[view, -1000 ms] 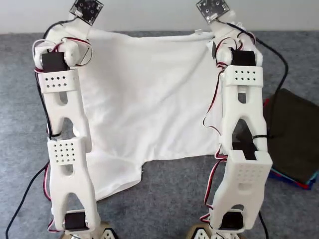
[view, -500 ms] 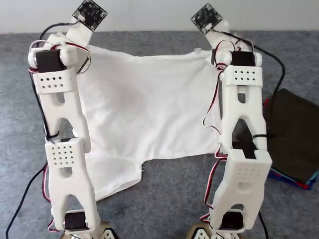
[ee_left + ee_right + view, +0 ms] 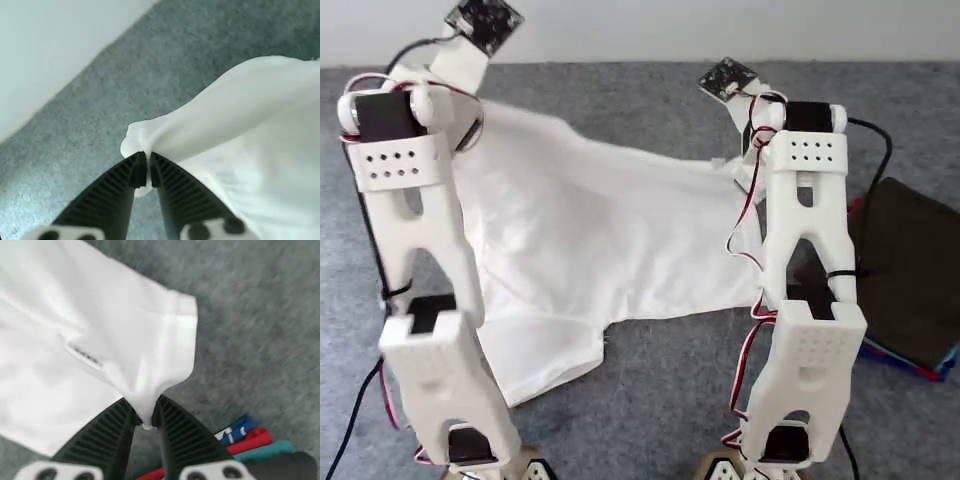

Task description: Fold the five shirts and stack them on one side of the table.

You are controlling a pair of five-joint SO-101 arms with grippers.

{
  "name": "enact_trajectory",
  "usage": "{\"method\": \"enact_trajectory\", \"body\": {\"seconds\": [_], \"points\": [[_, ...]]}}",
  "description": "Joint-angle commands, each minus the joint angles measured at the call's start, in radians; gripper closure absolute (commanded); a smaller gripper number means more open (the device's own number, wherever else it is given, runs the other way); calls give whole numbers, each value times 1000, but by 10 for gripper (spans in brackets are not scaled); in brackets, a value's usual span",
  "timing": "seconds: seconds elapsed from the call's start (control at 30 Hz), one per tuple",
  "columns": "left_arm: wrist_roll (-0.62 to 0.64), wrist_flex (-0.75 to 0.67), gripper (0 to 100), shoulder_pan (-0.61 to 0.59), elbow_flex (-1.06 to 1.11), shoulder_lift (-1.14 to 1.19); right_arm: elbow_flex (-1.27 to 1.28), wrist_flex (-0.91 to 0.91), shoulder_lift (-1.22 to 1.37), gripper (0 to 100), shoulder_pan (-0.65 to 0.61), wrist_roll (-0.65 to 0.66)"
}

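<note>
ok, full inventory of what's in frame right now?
shirt: 1, white, spread on the table between the arms, far corners lifted
pile of folded shirts: 1, dark on top with blue, red and teal edges beneath, at the table's right edge
table: 1, grey, carpet-like cover
wall: 1, white, beyond the table's far edge
left arm: 1, white, over the shirt's left side
right arm: 1, white, between shirt and pile
left gripper: 1, black, shut on the shirt's far left corner
right gripper: 1, black, shut on the shirt's far right corner
</note>
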Motion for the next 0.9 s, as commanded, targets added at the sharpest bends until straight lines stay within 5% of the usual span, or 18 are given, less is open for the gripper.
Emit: {"method": "enact_trajectory", "body": {"seconds": [0.0, 0.3, 0.87], "points": [[-78, 15, 987, 9, 397, -210, -46, 61, -58, 983, 7, 9], [-97, -12, 987, 23, 855, -394, -37, 246, -62, 983, 13, 9], [-100, -6, 987, -34, 1185, -525, 361, 246, -236, 983, 47, 15]]}}
